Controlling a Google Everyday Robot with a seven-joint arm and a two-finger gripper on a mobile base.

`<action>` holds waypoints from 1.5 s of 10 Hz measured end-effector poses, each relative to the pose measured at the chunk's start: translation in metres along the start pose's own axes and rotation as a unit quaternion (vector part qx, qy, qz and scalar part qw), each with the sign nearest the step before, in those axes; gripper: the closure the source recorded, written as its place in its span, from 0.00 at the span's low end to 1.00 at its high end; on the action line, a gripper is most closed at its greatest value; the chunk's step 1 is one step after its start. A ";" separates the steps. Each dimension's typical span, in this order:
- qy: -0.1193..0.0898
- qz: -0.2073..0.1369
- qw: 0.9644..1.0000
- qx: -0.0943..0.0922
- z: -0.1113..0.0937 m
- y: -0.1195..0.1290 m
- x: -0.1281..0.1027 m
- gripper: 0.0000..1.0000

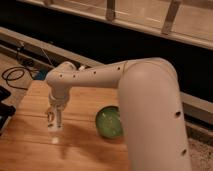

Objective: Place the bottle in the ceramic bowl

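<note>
The white arm [145, 95] reaches left over the wooden table [27, 147]. Its gripper [53, 118] points straight down, clamped on the slim whitish bottle [56, 126], which hangs upright. The green ceramic bowl [109, 122] sits to the right, apart from the bottle, partly hidden by the arm.

The gripper [54, 116] hangs over the table [30, 149], left of the ceramic bowl [110, 123].
</note>
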 end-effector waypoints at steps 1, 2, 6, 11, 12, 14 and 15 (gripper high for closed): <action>-0.006 0.002 1.000 0.001 -0.004 -0.004 -0.001 1.00; -0.005 0.001 1.000 0.000 -0.003 -0.001 -0.001 1.00; -0.005 0.002 1.000 0.000 -0.002 -0.001 -0.001 1.00; -0.035 0.079 0.996 0.025 -0.050 -0.075 0.003 1.00; -0.046 0.104 0.993 0.033 -0.069 -0.101 0.018 1.00; -0.057 0.139 0.988 0.045 -0.090 -0.131 0.038 1.00; -0.059 0.144 0.987 0.047 -0.093 -0.135 0.042 1.00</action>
